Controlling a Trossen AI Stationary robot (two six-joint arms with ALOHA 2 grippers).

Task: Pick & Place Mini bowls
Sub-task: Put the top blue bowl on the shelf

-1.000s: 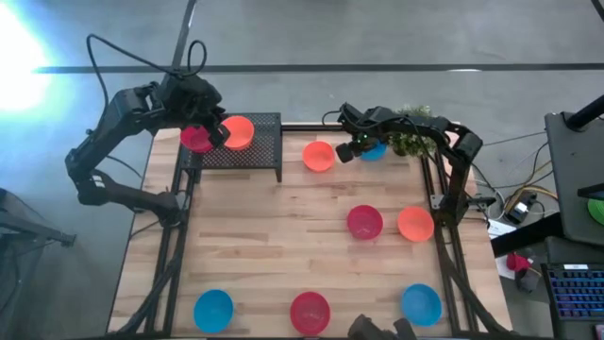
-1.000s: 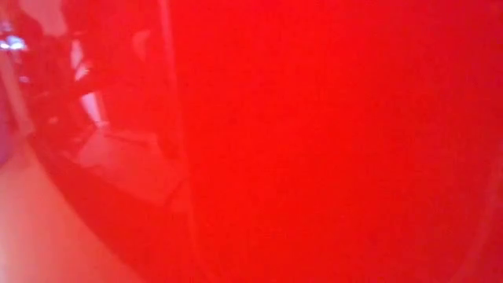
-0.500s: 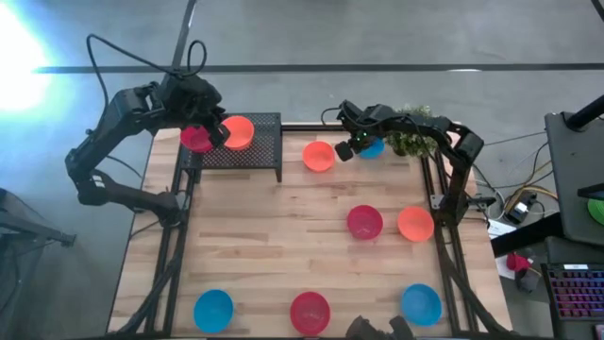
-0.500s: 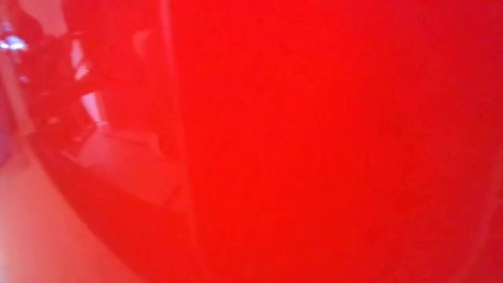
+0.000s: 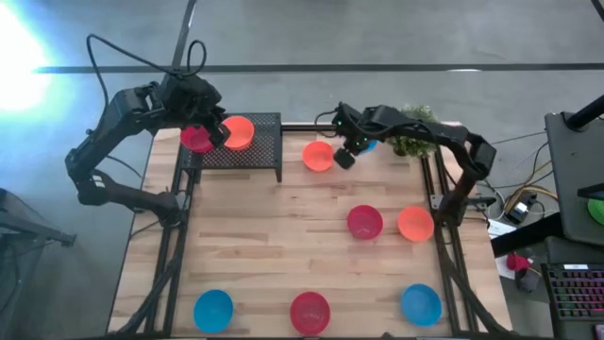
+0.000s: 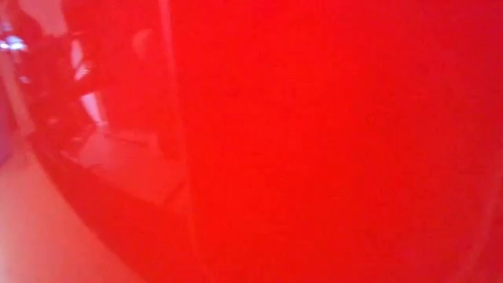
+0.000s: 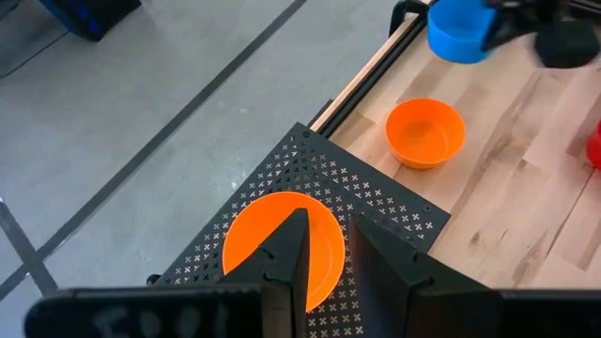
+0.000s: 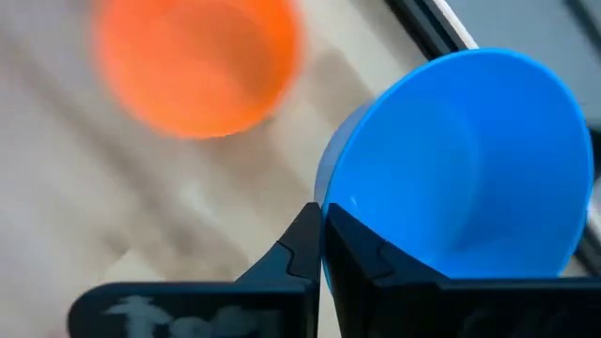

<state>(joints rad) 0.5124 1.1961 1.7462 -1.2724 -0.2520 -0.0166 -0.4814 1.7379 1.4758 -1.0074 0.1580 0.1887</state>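
My right gripper (image 5: 344,157) is over the table's far right part, shut on a blue mini bowl (image 8: 460,160), which the arm partly hides in the high view (image 5: 367,144). An orange mini bowl (image 5: 318,156) sits on the wood just left of it. My left gripper (image 5: 215,132) hovers above a black perforated rack (image 5: 255,151) at the far left. Its fingers stand a little apart (image 7: 329,221), with nothing between them. On the rack rest an orange bowl (image 7: 282,249) and a red bowl (image 5: 195,139). My right gripper pinches the blue bowl's rim (image 8: 340,202) on the side nearest the wrist, one finger (image 8: 302,239) on the outer wall and the other against the inside. The fingers come steeply from above. The bowl hangs tilted and appears clear of the table.
More mini bowls lie on the wood: red (image 5: 364,222) and orange (image 5: 415,224) at mid right, and blue (image 5: 213,310), red (image 5: 310,312) and blue (image 5: 421,304) along the near edge. A green plant (image 5: 412,142) stands at the far right corner. Something red (image 6: 330,141) fills the low view.
My right gripper has risen from the table's far right part and swung a little toward the left edge, rolling about its own axis. The blue bowl has come up with it and now sits tilted.
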